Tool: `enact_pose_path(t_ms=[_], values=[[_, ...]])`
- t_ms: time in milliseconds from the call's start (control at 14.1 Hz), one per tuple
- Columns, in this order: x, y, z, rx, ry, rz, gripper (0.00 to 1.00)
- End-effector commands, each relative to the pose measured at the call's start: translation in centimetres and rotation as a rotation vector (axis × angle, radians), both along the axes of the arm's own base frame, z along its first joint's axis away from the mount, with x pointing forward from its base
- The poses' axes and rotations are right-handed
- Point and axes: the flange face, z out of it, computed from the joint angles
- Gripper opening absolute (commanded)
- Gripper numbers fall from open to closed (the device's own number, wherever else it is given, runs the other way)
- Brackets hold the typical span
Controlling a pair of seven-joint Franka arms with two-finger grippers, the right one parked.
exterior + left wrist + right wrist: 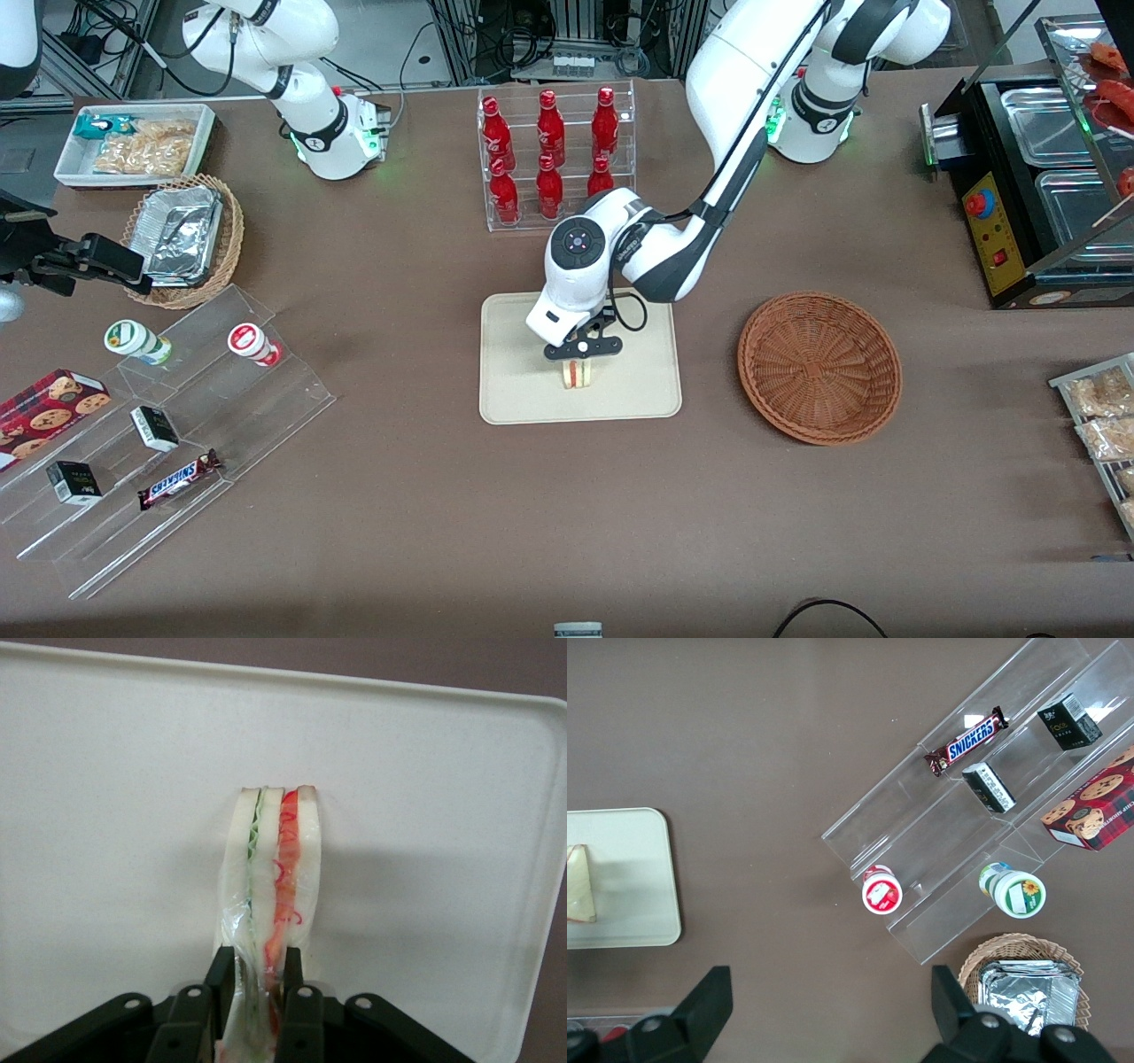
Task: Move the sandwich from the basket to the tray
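Note:
The sandwich (578,375) is a pale wedge with red and green filling. It stands on its edge on the beige tray (523,390), near the tray's middle. My left gripper (580,359) is right above it and shut on it, with one finger pressed on each bread face. The left wrist view shows the sandwich (275,868) pinched in the gripper (257,961) over the tray (106,815). The right wrist view also shows the sandwich (579,884) on the tray (629,868). The reddish-brown wicker basket (819,368) lies empty beside the tray, toward the working arm's end.
A clear rack of red bottles (554,155) stands farther from the camera than the tray. Toward the parked arm's end are a tan basket with foil containers (182,239), a white snack bin (133,146) and a clear stepped shelf (168,443). A food warmer (1045,177) stands at the working arm's end.

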Motion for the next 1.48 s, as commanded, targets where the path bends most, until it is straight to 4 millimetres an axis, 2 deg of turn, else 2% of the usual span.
enact_pose_path(t_ms=[0,212,424,636,778,919,1202,1414], values=[[0.5,-0.3,2.4,-0.022,-0.021,0.019,1.0],[1.0,0.5,6.2,-0.029,-0.036,0.031,1.0],[1.4,2.7,9.8,0.013,-0.016,0.054,1.0],[3.5,7.9,11.1,0.109,0.046,0.112,1.0],[5.4,11.3,10.9,0.13,0.062,0.158,1.0],[6.6,15.3,11.8,0.128,0.068,0.138,1.0],[7.6,25.1,14.9,0.107,0.078,0.078,1.0],[7.5,31.5,17.0,0.1,0.101,0.018,1.0]])
